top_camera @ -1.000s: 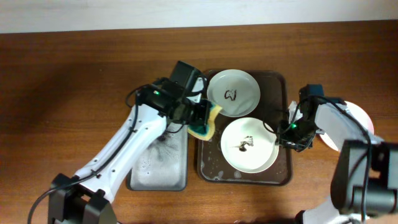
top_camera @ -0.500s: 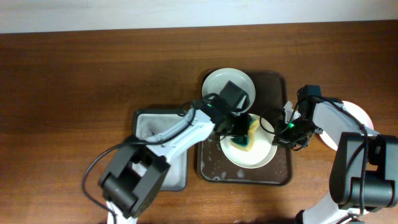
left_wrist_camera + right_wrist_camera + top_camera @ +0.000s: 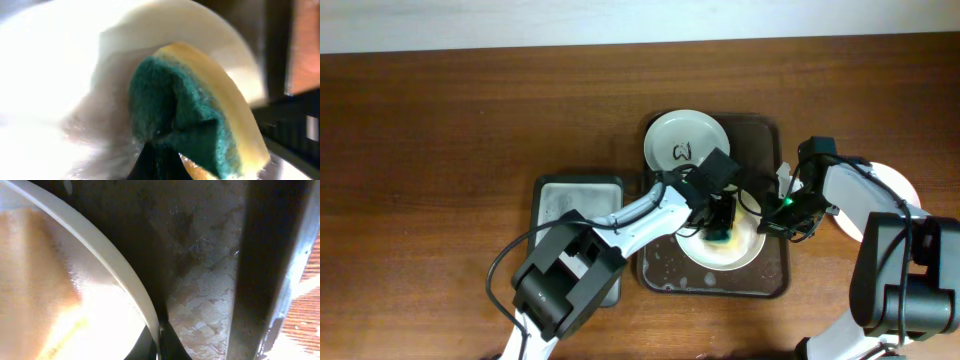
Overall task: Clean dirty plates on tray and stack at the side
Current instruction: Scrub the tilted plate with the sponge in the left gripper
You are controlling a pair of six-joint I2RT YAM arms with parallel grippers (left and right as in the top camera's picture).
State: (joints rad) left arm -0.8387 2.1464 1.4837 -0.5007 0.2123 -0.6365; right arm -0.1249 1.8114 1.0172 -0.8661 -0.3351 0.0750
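— Pressing what onto the front plate [image 3: 748,248]?
— A green-and-yellow sponge [image 3: 185,110]; the left gripper [image 3: 720,224] was clamped on it, flat against that plate in the brown tray [image 3: 760,135].
— And the right gripper [image 3: 771,218]?
— Pinched on the same plate's right rim. The scribbled back plate [image 3: 685,150] lay just behind.

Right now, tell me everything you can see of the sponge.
The sponge is a yellow foam block with a dark green scouring layer. It is pinched and bent in the left gripper, its yellow side meeting the white surface of the near plate, around that plate's middle, inside the brown tray.
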